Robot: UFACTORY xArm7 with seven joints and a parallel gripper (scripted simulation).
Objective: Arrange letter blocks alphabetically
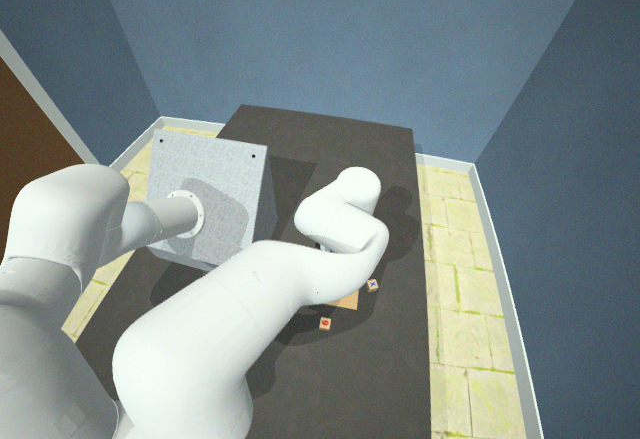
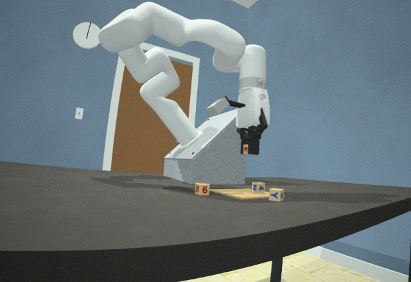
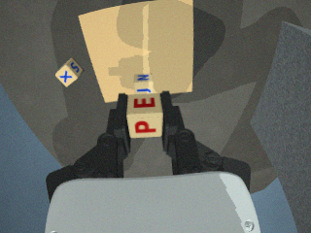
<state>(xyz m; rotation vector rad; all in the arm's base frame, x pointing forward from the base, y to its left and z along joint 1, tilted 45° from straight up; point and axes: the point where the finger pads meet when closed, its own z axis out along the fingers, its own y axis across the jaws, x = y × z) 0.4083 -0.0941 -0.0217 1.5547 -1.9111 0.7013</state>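
My gripper [image 2: 250,146] [image 3: 144,105] is shut on the P block [image 2: 245,149] [image 3: 146,127], held high above the table; red P faces up, red E is on a side. The J block [image 2: 258,187] [image 3: 143,89] lies on the tan mat [image 1: 349,302] [image 2: 242,195] [image 3: 104,53], near one edge; the held block partly covers it in the wrist view, and the arm hides it in the top view. The X block [image 1: 372,284] [image 2: 276,194] [image 3: 66,77] lies off the mat, blue X on top.
The fourth block [image 1: 325,323] [image 2: 201,189] lies on the dark table [image 1: 361,372] [image 2: 132,219], off the mat, with a red character like a 6 or 9 on top. The grey robot pedestal [image 1: 211,165] [image 2: 217,154] [image 3: 287,97] stands beyond one side of the mat.
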